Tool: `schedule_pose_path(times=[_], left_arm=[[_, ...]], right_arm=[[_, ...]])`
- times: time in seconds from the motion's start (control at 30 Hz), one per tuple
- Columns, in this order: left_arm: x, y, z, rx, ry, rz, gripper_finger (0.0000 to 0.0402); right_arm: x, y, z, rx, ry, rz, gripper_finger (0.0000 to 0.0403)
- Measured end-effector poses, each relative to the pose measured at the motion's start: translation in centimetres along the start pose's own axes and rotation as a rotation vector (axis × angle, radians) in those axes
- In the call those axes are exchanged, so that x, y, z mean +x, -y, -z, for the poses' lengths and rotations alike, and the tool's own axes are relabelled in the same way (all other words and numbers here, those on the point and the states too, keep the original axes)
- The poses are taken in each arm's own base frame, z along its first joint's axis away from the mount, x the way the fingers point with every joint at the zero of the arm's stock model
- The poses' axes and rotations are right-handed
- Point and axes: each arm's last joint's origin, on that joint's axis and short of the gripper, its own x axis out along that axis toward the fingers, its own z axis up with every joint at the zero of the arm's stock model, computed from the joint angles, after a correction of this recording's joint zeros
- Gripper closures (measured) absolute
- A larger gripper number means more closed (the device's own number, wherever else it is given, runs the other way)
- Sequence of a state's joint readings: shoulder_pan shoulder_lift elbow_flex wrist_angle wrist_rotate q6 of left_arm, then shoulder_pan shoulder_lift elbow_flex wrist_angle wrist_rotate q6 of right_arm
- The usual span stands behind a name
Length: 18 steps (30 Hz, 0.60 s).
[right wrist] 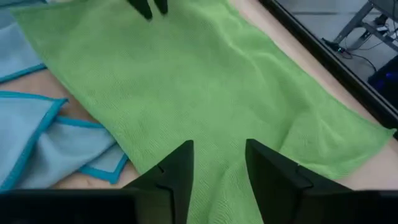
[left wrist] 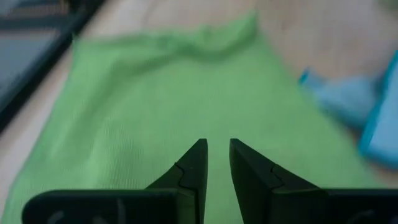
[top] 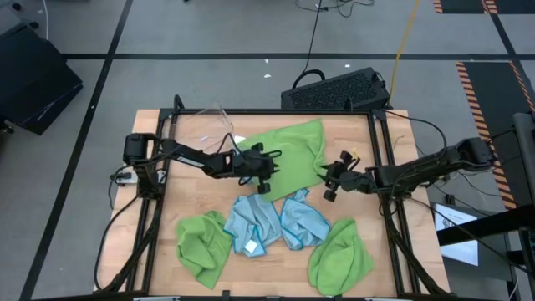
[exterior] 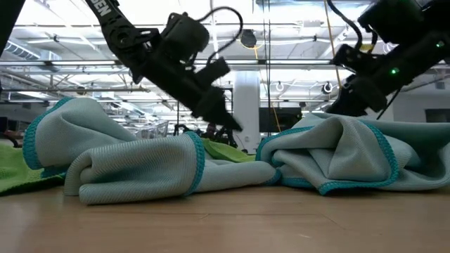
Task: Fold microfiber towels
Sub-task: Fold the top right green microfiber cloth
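Observation:
A lime green towel (top: 291,149) lies spread flat on the far middle of the table. My left gripper (left wrist: 216,146) hovers over the towel's left part, its fingers a narrow gap apart with nothing between them. My right gripper (right wrist: 217,155) stands open just above the towel's right near corner (top: 322,171), also with nothing in it. Two light blue towels (top: 251,224) (top: 301,221) lie crumpled side by side nearer the front. A crumpled green towel lies on either side of them (top: 205,242) (top: 341,255). In the low view my left gripper's fingertips show above the blue towels (exterior: 133,165) (exterior: 351,158).
A clear plastic bin (top: 216,121) lies at the table's far left corner. A black perforated box (top: 338,88) sits beyond the far edge. Black frame rails (top: 383,167) run along the table's sides. Bare wood (top: 267,280) shows at the front middle.

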State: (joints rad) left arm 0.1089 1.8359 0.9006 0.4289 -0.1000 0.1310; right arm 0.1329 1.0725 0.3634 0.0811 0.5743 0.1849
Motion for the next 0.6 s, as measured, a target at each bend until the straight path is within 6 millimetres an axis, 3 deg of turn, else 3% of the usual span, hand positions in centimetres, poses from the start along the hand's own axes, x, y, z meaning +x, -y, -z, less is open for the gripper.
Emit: schedule_pose_path(times=[0.13, 0.3, 0.6], left_arm=[[0.2, 0.2, -0.6, -0.001, 0.101, 0.080, 0.0330], [0.2, 0.1, -0.5, 0.016, 0.084, 0.082, 0.0330], [2.5, -0.4, 1.9, 0.030, 0.023, 0.128, 0.0330]], right_arm=[[1.0, -0.5, 0.7, -0.022, -0.045, 0.028, 0.0235], [2.1, -0.8, 1.7, -0.054, -0.102, 0.075, 0.0217], [3.4, -0.5, 2.7, -0.053, -0.171, 0.122, 0.0243]])
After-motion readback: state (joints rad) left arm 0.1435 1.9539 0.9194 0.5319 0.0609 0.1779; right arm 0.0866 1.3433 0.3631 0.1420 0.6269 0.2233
